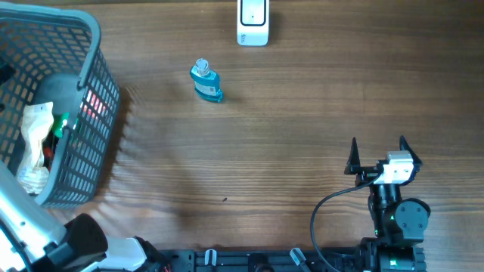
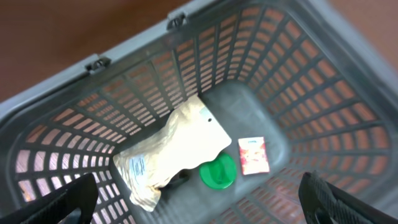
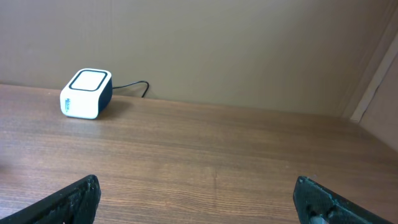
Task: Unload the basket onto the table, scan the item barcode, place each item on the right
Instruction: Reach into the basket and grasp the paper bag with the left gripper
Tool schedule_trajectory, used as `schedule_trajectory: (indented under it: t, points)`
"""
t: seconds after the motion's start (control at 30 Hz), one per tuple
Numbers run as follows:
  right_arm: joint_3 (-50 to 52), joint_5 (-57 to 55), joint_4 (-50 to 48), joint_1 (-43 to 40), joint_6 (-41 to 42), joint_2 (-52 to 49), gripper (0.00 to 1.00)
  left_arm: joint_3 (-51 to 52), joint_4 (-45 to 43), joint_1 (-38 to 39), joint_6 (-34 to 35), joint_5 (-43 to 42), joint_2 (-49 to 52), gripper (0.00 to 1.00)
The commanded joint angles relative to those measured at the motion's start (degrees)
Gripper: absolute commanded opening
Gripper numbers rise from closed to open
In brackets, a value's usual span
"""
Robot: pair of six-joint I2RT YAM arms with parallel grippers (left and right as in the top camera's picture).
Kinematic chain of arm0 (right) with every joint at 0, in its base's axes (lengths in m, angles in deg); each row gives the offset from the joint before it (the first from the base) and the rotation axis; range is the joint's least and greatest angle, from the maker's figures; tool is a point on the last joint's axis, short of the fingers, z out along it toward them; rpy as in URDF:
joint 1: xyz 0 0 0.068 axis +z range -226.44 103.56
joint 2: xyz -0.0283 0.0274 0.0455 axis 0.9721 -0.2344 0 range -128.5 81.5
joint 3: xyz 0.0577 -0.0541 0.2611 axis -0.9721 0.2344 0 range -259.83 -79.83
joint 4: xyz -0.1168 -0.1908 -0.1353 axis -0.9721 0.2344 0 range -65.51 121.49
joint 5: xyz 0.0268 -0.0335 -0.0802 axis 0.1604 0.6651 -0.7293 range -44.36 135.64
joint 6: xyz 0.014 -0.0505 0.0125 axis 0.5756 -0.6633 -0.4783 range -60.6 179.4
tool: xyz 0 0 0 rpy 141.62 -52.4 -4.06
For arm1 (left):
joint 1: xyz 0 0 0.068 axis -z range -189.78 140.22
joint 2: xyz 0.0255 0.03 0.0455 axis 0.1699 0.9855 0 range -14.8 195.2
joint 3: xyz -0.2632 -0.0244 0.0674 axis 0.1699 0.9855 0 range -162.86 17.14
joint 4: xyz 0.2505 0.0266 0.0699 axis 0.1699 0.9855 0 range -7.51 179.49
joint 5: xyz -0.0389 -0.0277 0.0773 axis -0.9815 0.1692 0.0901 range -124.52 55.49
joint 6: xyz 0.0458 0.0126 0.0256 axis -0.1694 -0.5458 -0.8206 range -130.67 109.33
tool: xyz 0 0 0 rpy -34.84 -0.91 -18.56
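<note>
A white barcode scanner (image 1: 252,23) stands at the table's far edge; the right wrist view shows the scanner (image 3: 86,93) far off to the left. A small blue bottle (image 1: 206,81) lies on the table left of it. My left gripper (image 2: 199,199) hangs open above the inside of the grey basket (image 2: 249,56), holding nothing. Below it lie a cream pouch (image 2: 177,149), a green lid (image 2: 217,172) and a small red-and-white packet (image 2: 253,155). My right gripper (image 1: 378,147) is open and holds nothing at the near right, and in its wrist view the right gripper (image 3: 202,199) is over bare wood.
The basket (image 1: 91,45) fills the left side of the table, with the cream pouch (image 1: 34,143) inside. The left arm's white link (image 1: 23,219) reaches in from the near left corner. A black cable (image 1: 333,208) loops beside the right arm's base.
</note>
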Motion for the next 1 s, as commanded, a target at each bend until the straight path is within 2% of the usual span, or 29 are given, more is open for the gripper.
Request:
schedule_trajectory:
  t: [0.0, 0.17, 0.27, 0.53, 0.6, 0.73, 0.87, 0.97]
  points:
    - [0.04, 0.92, -0.13, -0.24, -0.61, 0.0, 1.0, 8.94, -3.08, -0.79, -4.85, -1.25, -0.09, 1.0]
    - [0.04, 0.92, -0.13, -0.24, -0.61, 0.0, 1.0, 24.59, -9.33, -0.79, -6.97, -1.07, -0.15, 1.0]
    - [0.04, 0.92, -0.13, -0.24, -0.59, 0.0, 1.0, 30.05, -11.37, -0.81, -8.72, -0.96, -0.15, 1.0]
    - [0.04, 0.92, -0.13, -0.22, -0.61, 0.0, 1.0, 33.38, -15.43, -0.83, -9.9, 10.56, 0.48, 1.0]
    - [0.04, 0.92, -0.13, -0.24, -0.59, 0.0, 1.0, 33.38, -15.43, -0.85, -13.38, 10.75, 1.07, 1.0]
    - [0.04, 0.92, -0.13, -0.22, -0.59, 0.0, 1.0, 33.73, -16.09, -0.85, -13.4, 8.74, 1.99, 1.0]
    - [0.04, 0.92, -0.13, -0.24, -0.59, 0.0, 1.0, 36.09, -16.24, -0.85, -22.86, 4.7, 2.51, 1.0]
    - [0.04, 0.92, -0.13, -0.24, -0.61, 0.0, 1.0, 41.48, -20.24, -1.18, -25.4, 5.03, 2.51, 1.0]
